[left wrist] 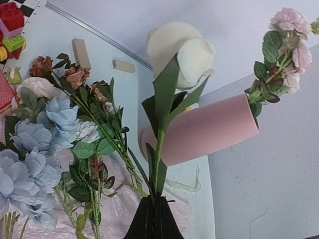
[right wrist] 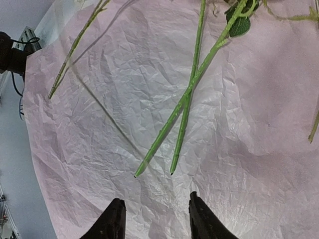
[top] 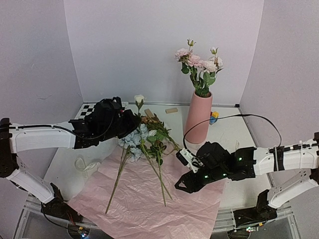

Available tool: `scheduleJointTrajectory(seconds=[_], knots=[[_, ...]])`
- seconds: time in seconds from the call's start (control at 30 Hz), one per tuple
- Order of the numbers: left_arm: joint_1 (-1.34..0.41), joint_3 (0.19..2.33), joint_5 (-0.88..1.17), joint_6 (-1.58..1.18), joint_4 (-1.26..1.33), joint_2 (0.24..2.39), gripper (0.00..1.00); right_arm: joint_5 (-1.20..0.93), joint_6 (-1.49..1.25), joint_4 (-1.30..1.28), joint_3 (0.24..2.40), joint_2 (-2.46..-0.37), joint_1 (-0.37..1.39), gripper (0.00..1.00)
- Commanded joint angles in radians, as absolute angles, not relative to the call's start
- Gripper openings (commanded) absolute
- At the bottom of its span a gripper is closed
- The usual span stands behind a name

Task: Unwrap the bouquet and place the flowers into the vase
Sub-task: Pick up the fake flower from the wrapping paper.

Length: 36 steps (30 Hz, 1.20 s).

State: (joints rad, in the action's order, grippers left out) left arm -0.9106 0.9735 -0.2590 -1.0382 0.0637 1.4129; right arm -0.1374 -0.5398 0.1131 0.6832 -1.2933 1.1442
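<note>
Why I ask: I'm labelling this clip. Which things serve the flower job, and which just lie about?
Job: tall matte pink vase; green-stemmed cream rose; loose blue, white and brown artificial flowers; crinkled pink paper sheet.
Lying about: small plain wooden blocks; coloured plastic toy bricks; black-and-white checkerboard.

From above, the black wrist covers the fingers of the left gripper, so its hold on the cream flower cannot be seen there. The left wrist view cuts those fingers off at the bottom edge. The flower's leaves partly hide the foot of the vase. The blue flowers and toy blocks run off the left edge, and the pink blooms run off the right. In the right wrist view the stems leave at the top, their heads unseen, and the paper overruns the bottom and right edges. A small block sits half behind the vase.
</note>
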Motion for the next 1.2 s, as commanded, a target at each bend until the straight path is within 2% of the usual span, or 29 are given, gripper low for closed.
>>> scheduleJointTrajectory(seconds=[0.0,0.1,0.3,0.43,0.67,0.87,1.17], knots=[[-0.911,0.999,-0.142,-0.913,0.147,1.374,0.00,-0.099,-0.473,0.070,0.778,-1.206,1.149,0.50],[-0.914,1.015,-0.073,-0.865,0.147,1.366,0.00,-0.090,-0.449,0.063,0.837,-1.188,1.149,0.55],[-0.923,1.025,-0.010,-0.810,0.153,1.334,0.00,-0.065,-0.436,0.035,0.981,-1.210,1.138,0.59],[-0.938,1.042,0.044,-0.785,0.157,1.327,0.00,-0.056,-0.475,0.031,1.070,-1.238,1.087,0.56],[-0.959,1.056,0.055,-0.776,0.166,1.306,0.00,-0.182,-0.499,0.085,1.197,-1.307,1.038,0.56],[-0.977,1.080,0.053,-0.782,0.169,1.288,0.00,-0.241,-0.519,0.130,1.259,-1.365,1.038,0.56],[-0.987,1.092,0.061,-0.796,0.182,1.282,0.00,-0.269,-0.573,0.189,1.298,-1.435,1.038,0.49]])
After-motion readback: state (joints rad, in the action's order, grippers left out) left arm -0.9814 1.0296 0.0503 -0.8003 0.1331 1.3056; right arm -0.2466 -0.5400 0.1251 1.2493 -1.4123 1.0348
